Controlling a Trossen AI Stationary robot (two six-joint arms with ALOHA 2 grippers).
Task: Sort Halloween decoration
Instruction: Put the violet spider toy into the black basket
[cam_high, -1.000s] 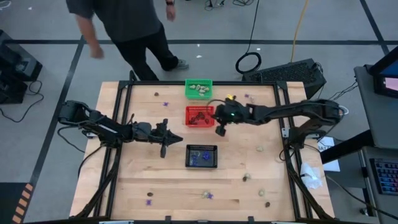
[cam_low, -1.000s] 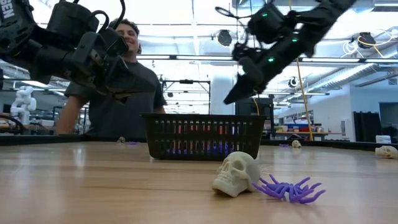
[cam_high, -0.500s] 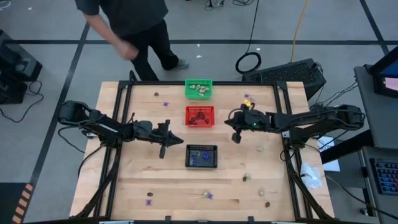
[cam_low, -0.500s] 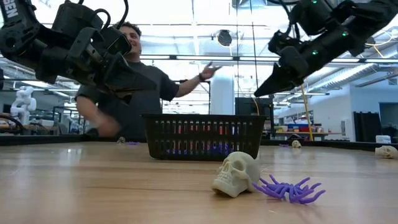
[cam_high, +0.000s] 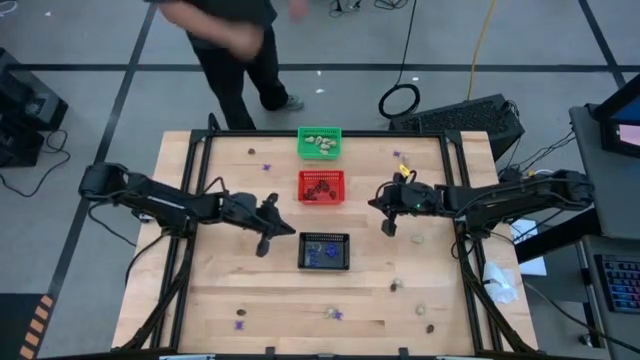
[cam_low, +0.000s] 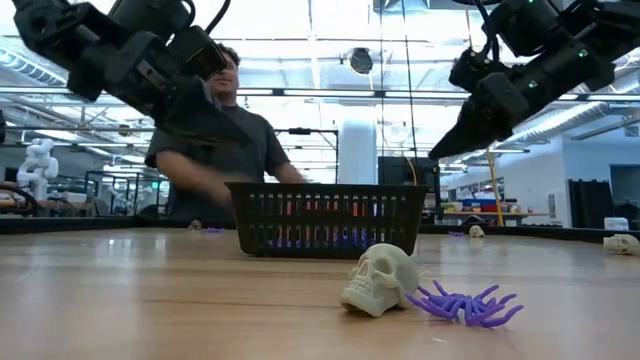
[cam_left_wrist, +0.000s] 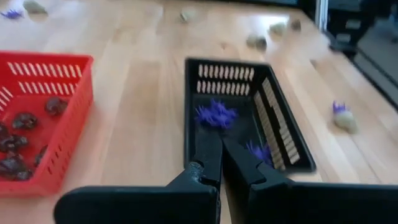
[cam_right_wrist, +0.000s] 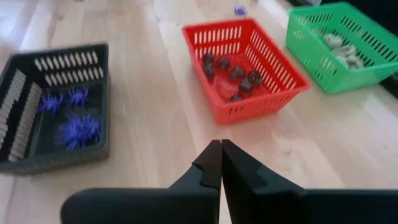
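Hovering above the worktop's left half, the left gripper (cam_high: 263, 247) has its fingers pressed together, empty, just beside the black basket (cam_high: 325, 251) holding purple trinkets (cam_left_wrist: 214, 114). At centre, the red basket (cam_high: 321, 186) holds dark brown pieces (cam_right_wrist: 229, 74); the green basket (cam_high: 320, 143) at the far edge holds cream ones (cam_right_wrist: 341, 46). The right gripper (cam_high: 390, 229), likewise closed and empty, hangs over the right half. Loose decorations (cam_high: 337, 315) lie near the near edge.

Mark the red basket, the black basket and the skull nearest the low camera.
Red basket (cam_right_wrist: 287, 73): right wrist view, its side wall.
Black basket (cam_left_wrist: 283, 132): left wrist view, its slotted side wall.
Skull (cam_low: 380, 277): low view, its cranium.
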